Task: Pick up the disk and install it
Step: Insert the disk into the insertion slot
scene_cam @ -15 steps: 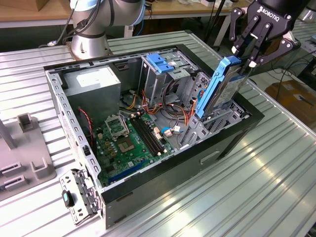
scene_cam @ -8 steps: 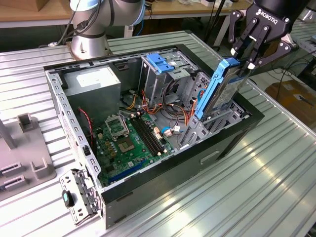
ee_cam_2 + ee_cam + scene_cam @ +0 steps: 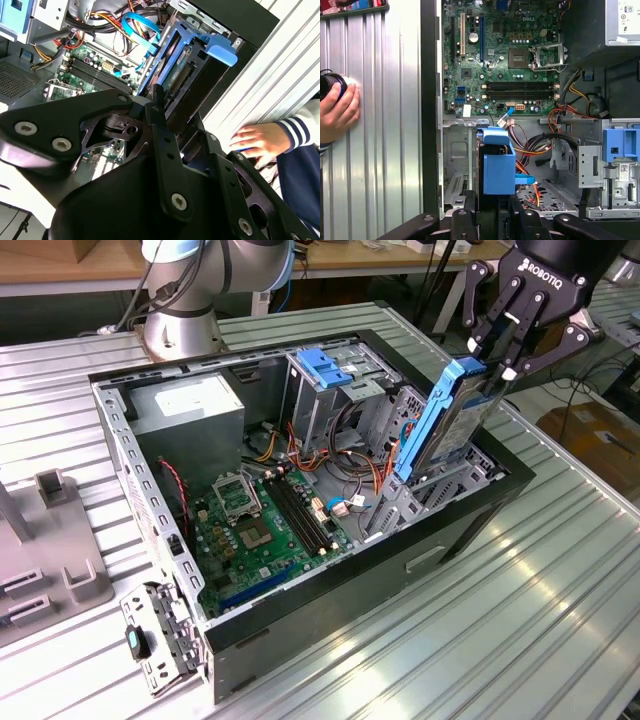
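The gripper (image 3: 497, 368) has its fingers closed on the upper end of the disk (image 3: 445, 420), which stands on end and slightly tilted in its blue rail frame. Its lower end is down among the metal bay walls at the corner of the open computer case (image 3: 430, 560) toward the exterior view's right. In the first wrist view the disk (image 3: 497, 167) sits just ahead of the black fingers (image 3: 469, 212), over the bay floor. The case lies on a ribbed metal table (image 3: 540, 620) in a workshop with benches behind. Inside are a green motherboard (image 3: 262, 530), a grey power-supply box (image 3: 195, 405), a blue bracket (image 3: 325, 365) on the drive cage, and loose cables (image 3: 375, 475) close beside the bay. A person's hand (image 3: 337, 112) holds a round black object some way outside the case wall
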### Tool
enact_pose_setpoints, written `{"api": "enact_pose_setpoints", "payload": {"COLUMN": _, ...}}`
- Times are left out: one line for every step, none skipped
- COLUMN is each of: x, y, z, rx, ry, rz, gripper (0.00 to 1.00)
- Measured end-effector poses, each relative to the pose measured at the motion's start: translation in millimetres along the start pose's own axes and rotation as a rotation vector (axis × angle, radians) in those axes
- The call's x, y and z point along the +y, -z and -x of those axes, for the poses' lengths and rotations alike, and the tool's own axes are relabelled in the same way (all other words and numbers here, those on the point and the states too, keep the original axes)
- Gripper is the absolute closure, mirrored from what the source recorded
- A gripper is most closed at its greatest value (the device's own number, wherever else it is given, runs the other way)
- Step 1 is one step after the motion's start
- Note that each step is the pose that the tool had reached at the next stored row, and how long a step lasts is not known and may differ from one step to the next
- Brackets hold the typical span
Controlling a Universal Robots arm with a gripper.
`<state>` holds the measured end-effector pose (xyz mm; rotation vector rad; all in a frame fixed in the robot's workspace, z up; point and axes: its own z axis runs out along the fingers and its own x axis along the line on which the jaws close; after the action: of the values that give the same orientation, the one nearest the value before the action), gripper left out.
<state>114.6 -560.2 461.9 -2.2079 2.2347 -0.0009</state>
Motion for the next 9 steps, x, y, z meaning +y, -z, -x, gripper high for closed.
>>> {"api": "enact_pose_setpoints", "payload": {"x": 0.0, "y": -0.4, "z": 0.0, "rx": -0.0001, "ry": 0.0, "rz": 0.0, "gripper": 0.65}}
{"api": "enact_pose_setpoints", "payload": {"x": 0.0, "y": -0.4, "z": 0.0, "rx": 0.0, "ry": 0.0, "rz": 0.0, "gripper": 0.65}}
{"api": "enact_pose_setpoints", "payload": {"x": 0.0, "y": -0.6, "z": 0.0, "rx": 0.0, "ry": 0.0, "rz": 0.0, "gripper": 0.65}}
{"api": "enact_pose_setpoints", "payload": {"x": 0.0, "y": -0.7, "z": 0.0, "rx": 0.0, "ry": 0.0, "rz": 0.0, "gripper": 0.65}}
{"api": "enact_pose_setpoints", "payload": {"x": 0.0, "y": -0.7, "z": 0.0, "rx": 0.0, "ry": 0.0, "rz": 0.0, "gripper": 0.65}}
{"api": "enact_pose_setpoints", "payload": {"x": -0.1, "y": -0.8, "z": 0.0, "rx": 0.0, "ry": 0.0, "rz": 0.0, "gripper": 0.65}}
{"api": "enact_pose_setpoints", "payload": {"x": -0.2, "y": -0.8, "z": 0.0, "rx": 0.0, "ry": 0.0, "rz": 0.0, "gripper": 0.65}}
{"api": "enact_pose_setpoints", "payload": {"x": -0.2, "y": -0.8, "z": 0.0, "rx": 0.0, "ry": 0.0, "rz": 0.0, "gripper": 0.65}}
{"api": "enact_pose_setpoints", "payload": {"x": -0.2, "y": -0.8, "z": 0.0, "rx": 0.0, "ry": 0.0, "rz": 0.0, "gripper": 0.65}}
